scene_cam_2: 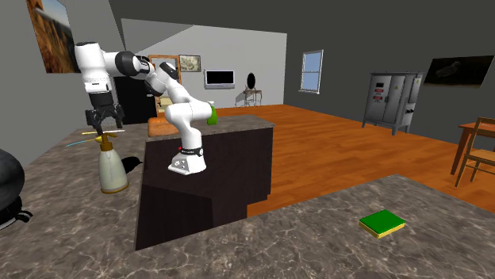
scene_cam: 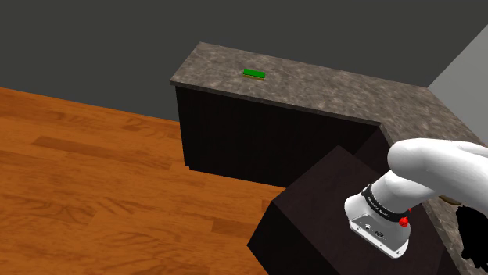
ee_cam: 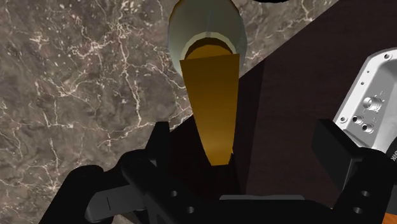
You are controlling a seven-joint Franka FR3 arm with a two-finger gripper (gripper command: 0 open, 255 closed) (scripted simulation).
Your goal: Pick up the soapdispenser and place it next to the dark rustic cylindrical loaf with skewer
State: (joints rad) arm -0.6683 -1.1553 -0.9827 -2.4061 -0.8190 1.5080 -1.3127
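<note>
1. My shoulder view sits high beside and behind the stand (scene_cam: 324, 205), looking down across the desk (scene_cam: 313, 86) to the wood floor (scene_cam: 94, 172).
2. My second exterior view faces the arm (scene_cam_2: 184, 111) from across the desk, lower and farther off. Both share the green pad (scene_cam_2: 382, 223).
3. My wrist view looks steeply down along the gripper (ee_cam: 245, 137), close above the desk.

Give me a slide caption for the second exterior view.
Open black gripper hovers above the pump of the pale soap dispenser on the marble counter, beside the dark stand.
</note>
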